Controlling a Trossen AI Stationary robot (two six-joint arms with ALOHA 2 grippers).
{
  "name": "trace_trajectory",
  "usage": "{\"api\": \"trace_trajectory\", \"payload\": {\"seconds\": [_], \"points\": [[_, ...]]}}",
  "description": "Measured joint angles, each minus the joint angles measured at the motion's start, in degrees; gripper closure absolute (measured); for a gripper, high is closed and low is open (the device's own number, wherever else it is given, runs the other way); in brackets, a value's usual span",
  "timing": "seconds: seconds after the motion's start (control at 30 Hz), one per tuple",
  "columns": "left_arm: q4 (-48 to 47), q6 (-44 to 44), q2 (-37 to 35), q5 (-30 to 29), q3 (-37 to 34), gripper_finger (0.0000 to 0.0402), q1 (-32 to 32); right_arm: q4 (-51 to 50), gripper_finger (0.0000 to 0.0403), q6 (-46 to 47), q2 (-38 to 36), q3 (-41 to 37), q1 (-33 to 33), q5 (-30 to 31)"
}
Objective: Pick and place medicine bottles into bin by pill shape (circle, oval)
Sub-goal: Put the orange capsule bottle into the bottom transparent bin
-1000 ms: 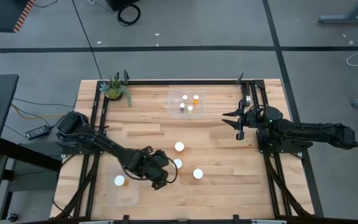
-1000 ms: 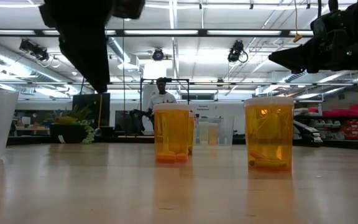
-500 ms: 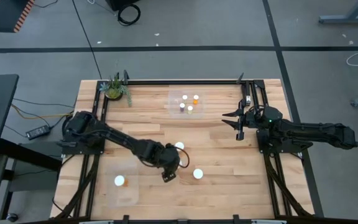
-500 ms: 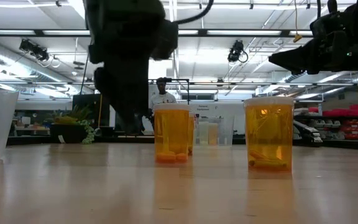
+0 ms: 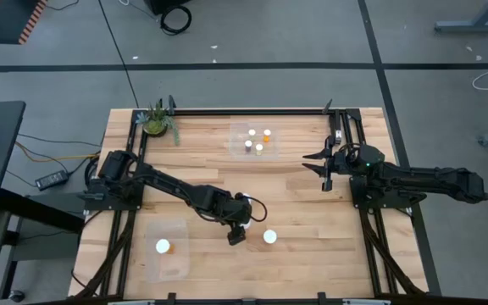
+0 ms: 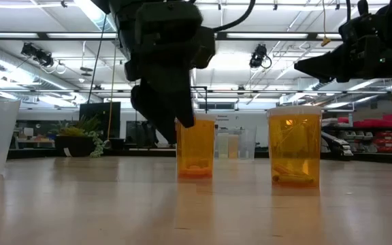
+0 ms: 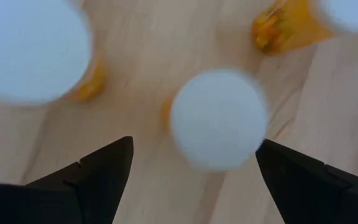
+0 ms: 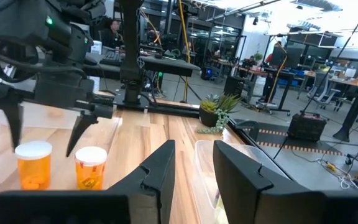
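The left gripper [image 5: 237,234] hangs over the middle-front of the table [image 5: 202,182], its fingers [image 7: 98,177] spread wide with a white-capped medicine bottle [image 7: 219,119] between them, seen from above and touching neither finger; in the low view the gripper [image 6: 172,119] stands just above and partly before that orange bottle [image 6: 196,148]; two more bottles stand close by, one just beside it toward the right arm [image 5: 270,236] and one on its other side [image 7: 33,53]; a fourth bottle [image 5: 163,246] stands well apart in the clear bin [image 5: 176,263] near the front left corner; four further bottles [image 5: 258,141] sit in the second clear bin [image 5: 235,146] near the back edge; a small potted plant [image 5: 157,120] sits at the back left corner; the right gripper [image 5: 322,166] waits at the table's right side, raised, its fingers [image 8: 160,168] parted, nothing between them.
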Motion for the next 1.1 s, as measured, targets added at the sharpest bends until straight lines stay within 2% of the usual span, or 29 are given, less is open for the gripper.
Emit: {"api": "trace_trajectory", "payload": {"seconds": [0.13, 0.37, 0.93, 1.1], "points": [[2.7, 3.5, 0.2, -0.5, 0.0, 0.0053, -0.8, 0.0, 0.0287, 0.0, 0.1, 0.0, 0.0, 0.0], [6.2, 13.5, 0.2, -6.7, 0.0, 0.0074, -2.5, 0.0, 0.0287, 0.0, 0.1, 0.0, 0.0, 0.0], [6.0, 14.0, 0.2, -7.6, 0.0, 0.0172, -2.5, 0.0, 0.0287, 0.0, 0.1, 0.0, 0.0, 0.0], [6.0, 13.4, 0.2, -7.4, 0.0, 0.0183, -2.7, 0.0, 0.0287, 0.0, 0.1, 0.0, 0.0, 0.0]]}}
